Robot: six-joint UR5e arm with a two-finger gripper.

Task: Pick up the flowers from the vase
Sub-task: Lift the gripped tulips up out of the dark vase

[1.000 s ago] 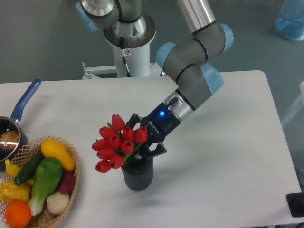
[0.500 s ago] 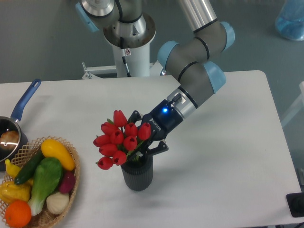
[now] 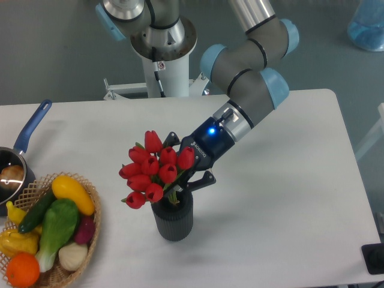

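The flowers (image 3: 151,170), a bunch of red tulip buds with green stems, lean to the left above the vase (image 3: 174,219), a dark grey ribbed cylinder on the white table. Their stems still reach down into the vase's mouth. My gripper (image 3: 182,176) comes in from the upper right and is shut on the stems just behind the buds, its black fingers partly hidden by them. A blue light glows on the gripper body.
A wicker basket (image 3: 90,231) of vegetables and fruit sits at the front left. A blue-handled saucepan (image 3: 20,156) lies at the left edge. The robot base (image 3: 162,54) stands behind the table. A blue object (image 3: 367,27) is at the top right.
The gripper has risen and shifted slightly right with the flowers, drawing the bunch higher out of the vase. The vase has stayed in place.
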